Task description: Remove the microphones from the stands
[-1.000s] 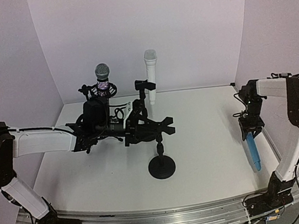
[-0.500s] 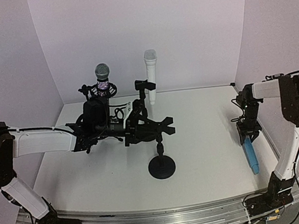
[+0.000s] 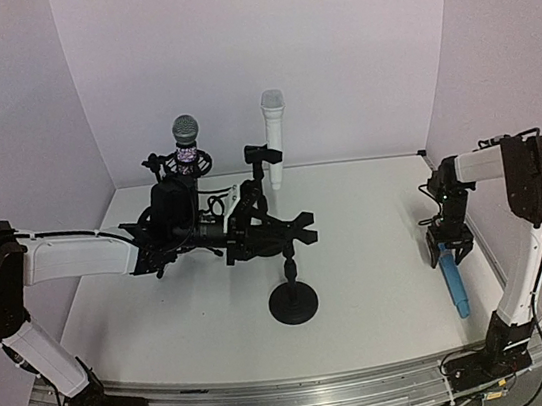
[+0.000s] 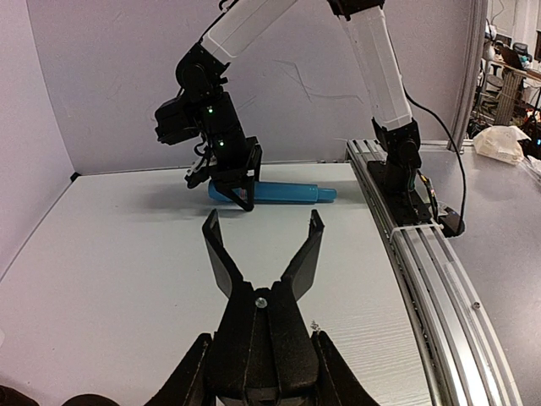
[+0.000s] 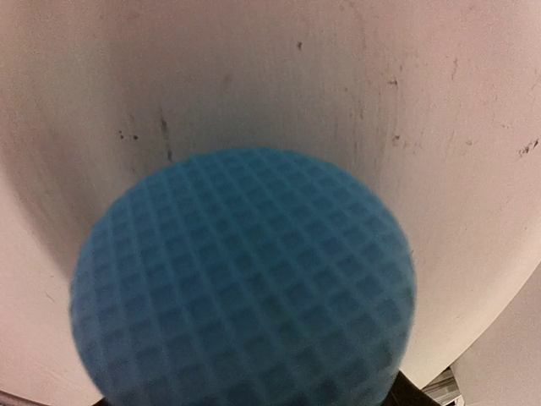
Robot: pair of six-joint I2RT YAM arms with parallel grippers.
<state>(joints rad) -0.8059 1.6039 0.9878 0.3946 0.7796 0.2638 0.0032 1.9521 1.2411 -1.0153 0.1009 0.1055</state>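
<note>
A blue microphone (image 3: 456, 288) lies on the white table at the far right, handle toward the near edge; it also shows in the left wrist view (image 4: 283, 193). My right gripper (image 3: 449, 247) points down onto its head end and is opening. In the right wrist view the blue mesh head (image 5: 245, 279) fills the lower middle of the frame and hides the fingers. The black stand with a round base (image 3: 293, 304) is at the table's middle, with a white microphone in it. My left gripper (image 3: 307, 230) is open and empty in front of the stand's pole.
The white microphone (image 3: 273, 122) stands in the stand's clip, beside a grey-headed microphone (image 3: 186, 134) on a black mount. The right wall is close to my right arm. The aluminium rail (image 4: 423, 254) runs along the near edge.
My right gripper has come down and slightly left with the blue microphone, which now rests flat on the table. The left arm has not moved.
</note>
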